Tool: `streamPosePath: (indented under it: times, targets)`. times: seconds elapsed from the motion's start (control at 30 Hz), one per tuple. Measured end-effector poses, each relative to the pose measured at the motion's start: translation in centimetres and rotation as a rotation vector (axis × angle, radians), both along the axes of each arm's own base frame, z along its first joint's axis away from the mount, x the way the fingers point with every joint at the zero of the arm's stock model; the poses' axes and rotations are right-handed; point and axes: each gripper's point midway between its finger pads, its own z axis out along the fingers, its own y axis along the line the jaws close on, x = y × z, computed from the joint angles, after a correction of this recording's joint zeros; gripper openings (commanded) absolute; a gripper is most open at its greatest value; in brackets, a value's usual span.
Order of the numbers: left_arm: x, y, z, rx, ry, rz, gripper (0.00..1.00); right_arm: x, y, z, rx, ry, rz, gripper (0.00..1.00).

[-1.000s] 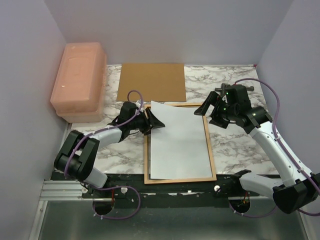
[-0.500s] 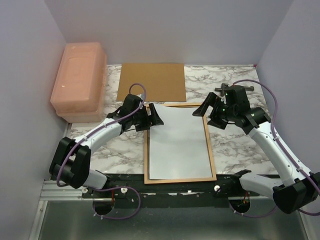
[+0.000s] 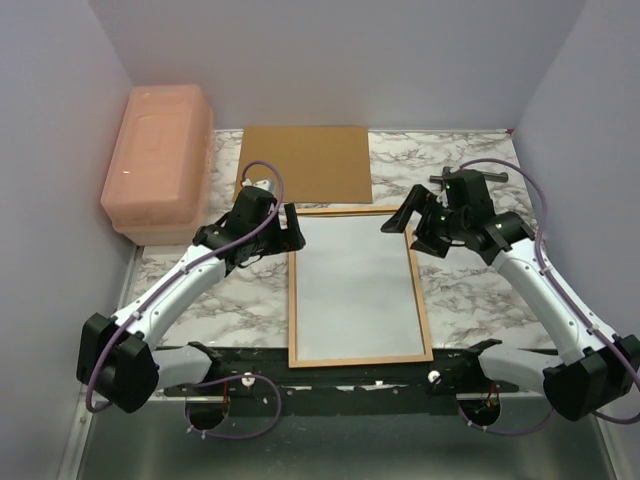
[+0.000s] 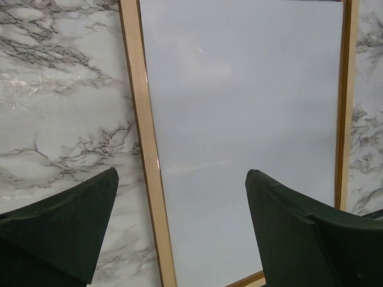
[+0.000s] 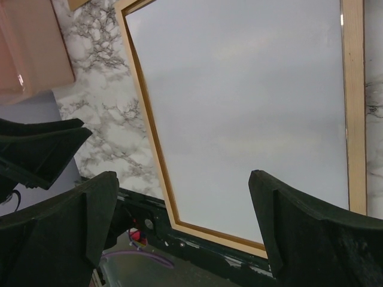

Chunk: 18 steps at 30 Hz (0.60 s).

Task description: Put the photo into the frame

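The left fingers (image 4: 60, 233) are spread wide with nothing between them, poised over the far left corner of the frame (image 3: 292, 300). The right fingers (image 5: 311, 239) gape empty at its far right corner. The photo (image 3: 355, 290) lies pale side up inside the frame on the marble counter (image 3: 470, 290), with a brown board (image 3: 305, 163) beyond.

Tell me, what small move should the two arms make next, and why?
Probably ease both arms up and back. The large rectangular print, pale back up, lies flat inside the thin orange-brown wooden frame, edges square to its border, and both sets of jaws stand open, holding nothing, so nothing seems left to place.
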Motion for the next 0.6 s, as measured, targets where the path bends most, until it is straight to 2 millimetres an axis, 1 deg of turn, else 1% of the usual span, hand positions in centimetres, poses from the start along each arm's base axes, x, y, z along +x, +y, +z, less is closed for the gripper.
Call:
streamPosePath:
  times: [0.07, 0.13, 0.17, 0.27, 0.4, 0.6]
  targets:
    - [0.0, 0.5, 1.2, 0.005, -0.043, 0.008, 0.94, 0.2, 0.2, -0.4, -0.002, 0.010, 0.010, 1.00]
    - [-0.1, 0.8, 2.4, -0.010, -0.089, 0.013, 0.95, 0.4, 0.6, -1.0, -0.001, 0.029, 0.029, 1.00]
    - [-0.2, 0.9, 2.7, -0.016, -0.103, 0.015, 0.98, 0.5, 0.8, -1.4, -0.002, 0.041, 0.040, 1.00]
    - [-0.5, 1.5, 3.5, -0.051, -0.148, 0.033, 0.99, 1.2, 1.7, -2.7, -0.004, 0.089, 0.076, 1.00]
    - [-0.6, 2.4, 3.1, -0.108, -0.154, 0.066, 0.98, 3.2, 3.0, -3.7, -0.013, 0.130, 0.124, 1.00]
    - [0.1, 3.7, 1.9, -0.198, -0.121, 0.128, 0.99, 8.0, 4.8, -4.0, -0.009, 0.113, 0.171, 1.00]
